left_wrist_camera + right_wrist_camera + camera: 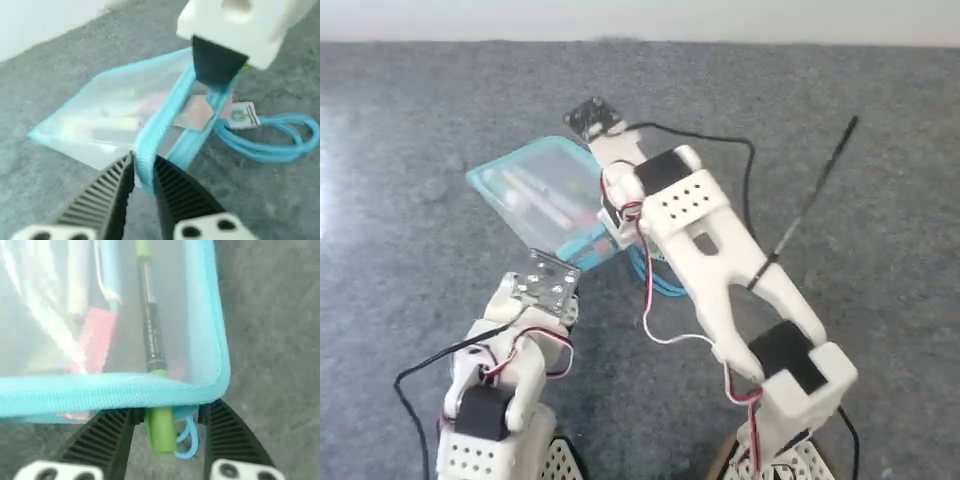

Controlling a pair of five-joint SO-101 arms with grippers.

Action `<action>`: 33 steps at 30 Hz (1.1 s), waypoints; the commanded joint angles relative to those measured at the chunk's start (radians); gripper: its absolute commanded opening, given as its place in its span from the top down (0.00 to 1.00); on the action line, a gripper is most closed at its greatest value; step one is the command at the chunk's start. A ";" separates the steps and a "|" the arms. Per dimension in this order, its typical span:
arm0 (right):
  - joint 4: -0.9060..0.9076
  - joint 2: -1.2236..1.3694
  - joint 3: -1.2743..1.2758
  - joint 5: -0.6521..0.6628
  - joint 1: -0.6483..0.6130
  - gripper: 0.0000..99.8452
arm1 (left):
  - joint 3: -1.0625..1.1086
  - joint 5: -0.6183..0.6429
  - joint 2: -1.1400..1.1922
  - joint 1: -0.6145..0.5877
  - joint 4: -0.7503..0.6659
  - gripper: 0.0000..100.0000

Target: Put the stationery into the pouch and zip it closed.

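Note:
The clear pouch (535,190) with teal trim lies mid-table and holds several pens and a pink item. My left gripper (144,165) is shut on the pouch's (110,120) teal zipper band (150,135) at its near corner, and stands at that corner (580,265) in the high view. My right gripper (612,215) is at the pouch's other end. Its fingers stand apart on either side of a green pen end (161,432) that sticks out past the zipper band (100,392). A small blue pull loop (189,440) lies beside the pen. My right gripper (170,415) does not clamp either.
A blue cord loop (280,142) with a small tag (242,114) trails from the pouch toward the right arm's base (790,420). A black cable (810,200) runs across the grey felt surface (880,300) on the right. The table's far edge (720,42) meets a white wall.

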 commanded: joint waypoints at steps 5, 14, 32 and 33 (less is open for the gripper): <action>-0.074 -0.321 0.098 0.064 -0.050 0.79 | -0.041 0.051 -0.002 -0.040 -0.069 0.99; -0.200 -0.401 0.370 0.068 -0.053 0.79 | -0.090 0.127 -0.002 -0.048 -0.044 0.99; -0.280 -0.575 0.657 0.069 0.053 0.79 | -0.081 0.170 -0.002 -0.069 -0.064 0.99; -0.266 -0.581 0.658 0.075 0.076 0.79 | -0.101 0.172 -0.002 -0.107 -0.068 0.99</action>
